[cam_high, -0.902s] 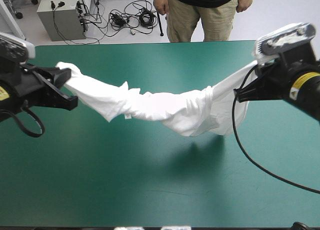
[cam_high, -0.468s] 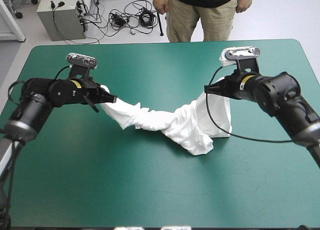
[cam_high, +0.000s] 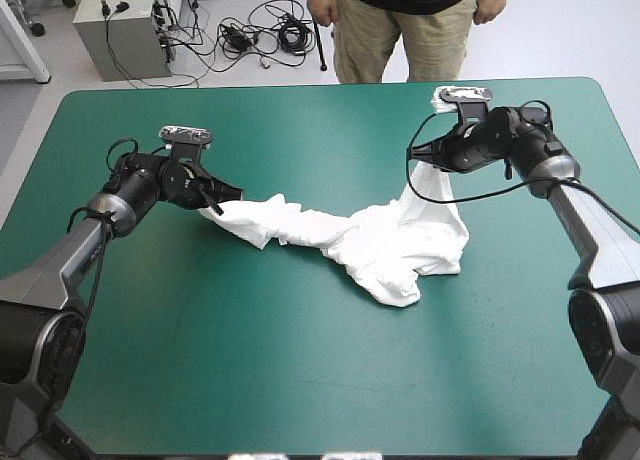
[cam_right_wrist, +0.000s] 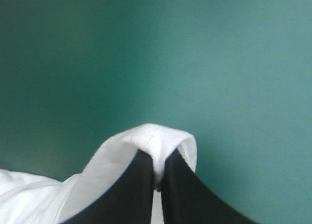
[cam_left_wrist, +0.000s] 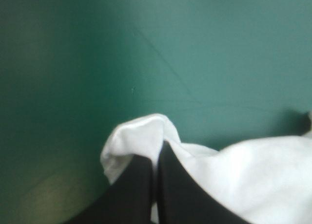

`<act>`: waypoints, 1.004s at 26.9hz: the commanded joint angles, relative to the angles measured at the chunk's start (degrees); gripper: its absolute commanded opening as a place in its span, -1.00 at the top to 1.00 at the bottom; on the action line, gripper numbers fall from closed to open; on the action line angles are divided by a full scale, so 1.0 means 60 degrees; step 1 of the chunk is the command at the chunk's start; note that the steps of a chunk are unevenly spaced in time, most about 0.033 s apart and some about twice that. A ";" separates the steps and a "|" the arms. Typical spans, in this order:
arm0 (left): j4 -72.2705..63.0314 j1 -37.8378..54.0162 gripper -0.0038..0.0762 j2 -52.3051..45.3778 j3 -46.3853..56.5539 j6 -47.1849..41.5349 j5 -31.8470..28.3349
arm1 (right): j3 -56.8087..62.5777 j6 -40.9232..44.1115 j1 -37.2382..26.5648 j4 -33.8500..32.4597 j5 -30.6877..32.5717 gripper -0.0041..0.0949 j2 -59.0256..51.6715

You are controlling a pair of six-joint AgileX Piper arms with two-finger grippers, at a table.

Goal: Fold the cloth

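Both arms have come down and drawn inward since the earlier frames, so the T-shirt no longer hangs stretched in the air. It now lies slack on the teal-green bench, near its middle. Your left gripper has its jaws clamped together on one end of the cloth. Your right gripper pinches the other end the same way, with that end raised off the cover. No fold is made yet: the shirt is a twisted rope with a crumpled heap toward the right, so by my reading spreading and every fold lie ahead. Its long axis runs across the bench from left to right, sagging toward the near edge at mid-span.
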 commanded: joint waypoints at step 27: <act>0.0459 0.0146 -0.31 -0.3986 -0.2470 0.1284 0.3939 | -0.0707 -0.0057 -0.0067 -0.0233 0.3475 -0.01 -0.3502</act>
